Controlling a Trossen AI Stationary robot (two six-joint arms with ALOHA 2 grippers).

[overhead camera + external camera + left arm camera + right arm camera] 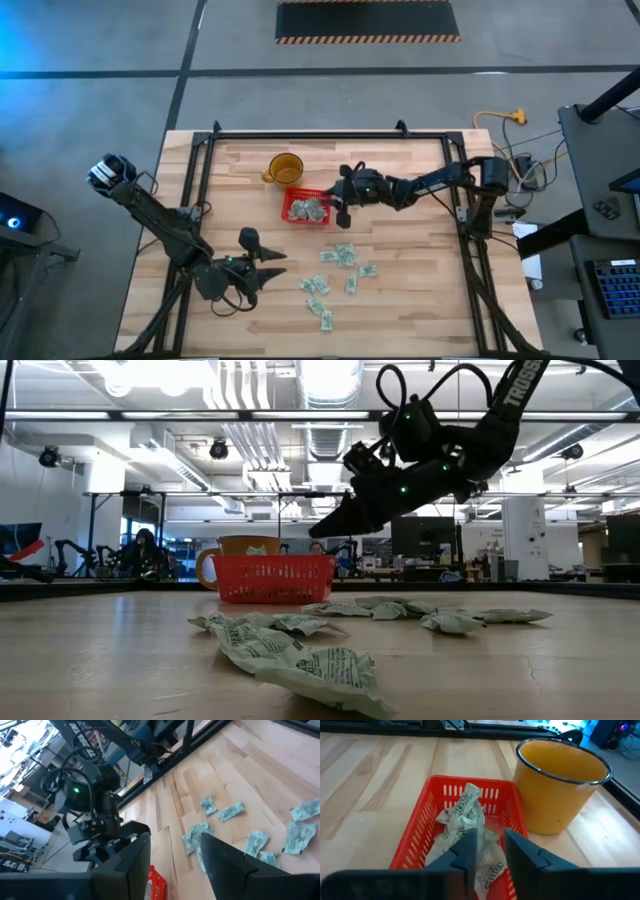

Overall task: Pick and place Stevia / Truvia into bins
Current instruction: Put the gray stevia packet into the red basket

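High view: on the wooden bench [400,300], the right gripper [343,208] hangs over the red basket [296,199], fingers parted with a sachet [479,851] seemingly slipping between them toward packets already inside. Beside the basket, an amber cup [284,167] crowds the drop zone. Loose Stevia sachets [340,270] lie scattered nearer the front. The left gripper [268,270] waits, fingers spread and empty.

You can read only "TROSS" in white capitals on the right arm [515,390] in the low view; the print on the sachets [300,658] stays illegible.
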